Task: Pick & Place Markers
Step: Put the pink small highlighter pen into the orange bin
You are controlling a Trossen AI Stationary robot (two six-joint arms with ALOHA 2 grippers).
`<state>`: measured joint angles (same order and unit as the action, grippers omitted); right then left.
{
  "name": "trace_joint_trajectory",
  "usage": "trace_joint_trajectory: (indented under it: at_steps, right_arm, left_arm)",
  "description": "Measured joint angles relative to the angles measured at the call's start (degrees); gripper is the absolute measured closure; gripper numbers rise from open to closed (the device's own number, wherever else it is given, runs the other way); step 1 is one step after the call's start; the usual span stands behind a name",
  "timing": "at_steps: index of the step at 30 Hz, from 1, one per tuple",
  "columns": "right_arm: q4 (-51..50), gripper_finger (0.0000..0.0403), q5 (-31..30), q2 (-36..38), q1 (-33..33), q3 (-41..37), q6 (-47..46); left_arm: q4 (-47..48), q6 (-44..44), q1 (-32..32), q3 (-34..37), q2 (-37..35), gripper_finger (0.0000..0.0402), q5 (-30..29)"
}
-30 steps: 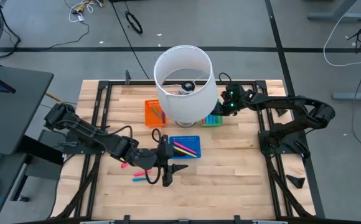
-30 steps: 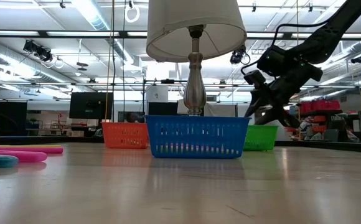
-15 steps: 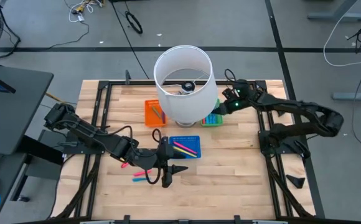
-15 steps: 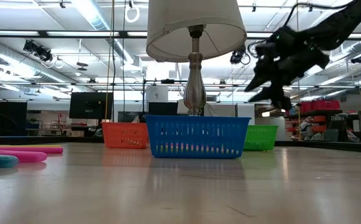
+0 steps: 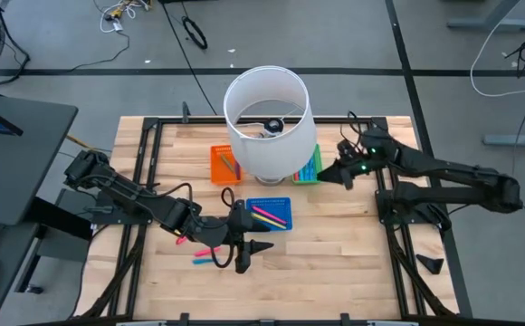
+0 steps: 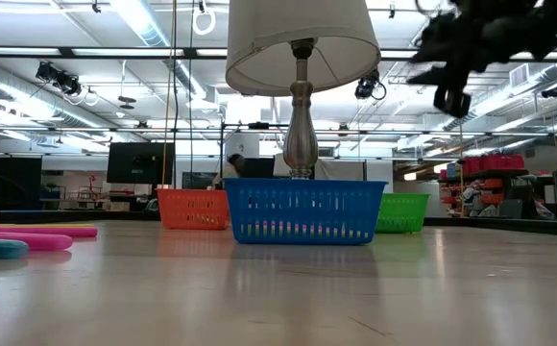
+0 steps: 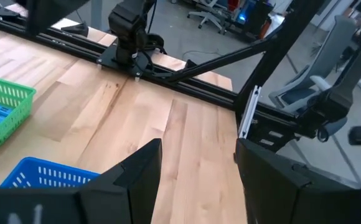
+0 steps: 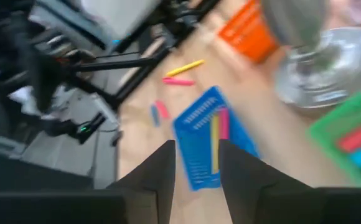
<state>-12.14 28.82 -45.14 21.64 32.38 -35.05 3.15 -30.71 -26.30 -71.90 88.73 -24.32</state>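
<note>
Right hand (image 5: 328, 172) hangs beside the green tray (image 5: 309, 170), fingers a narrow gap apart, nothing between them. Left hand (image 5: 259, 246) is held high by the blue tray (image 5: 280, 215), fingers apart, empty too. Loose markers (image 5: 210, 255) lie on the bench (image 5: 335, 244) near it. Looks like a drop is done; next pick means reaching those strays. Mind the lamp (image 5: 268, 122); open room lies toward the front edge.

Bright, even overhead light throughout; the right wrist view is motion-blurred.
</note>
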Motion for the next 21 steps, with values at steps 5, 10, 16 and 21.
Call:
trace_joint_trajectory:
  at_steps: [5,10,16,21]
  right_arm:
    - [3.3,0.0284,-6.3,3.7,-9.4,0.0,-4.7]
    - [10.3,0.0284,-14.8,5.0,-19.5,0.0,-6.6]
    - [18.1,0.0284,-25.2,3.7,-29.8,0.0,-6.1]
    - [21.9,0.0284,-32.4,1.4,-37.1,0.0,-3.6]
  left_arm:
    - [-0.2,-0.2,0.0,0.0,0.0,0.0191,0.0]
    - [-0.2,-0.3,0.0,0.0,0.0,0.0191,0.2]
    - [-0.2,-0.3,0.0,0.0,0.0,0.0191,0.2]
    - [-0.2,-0.3,0.0,0.0,0.0,0.0191,0.2]
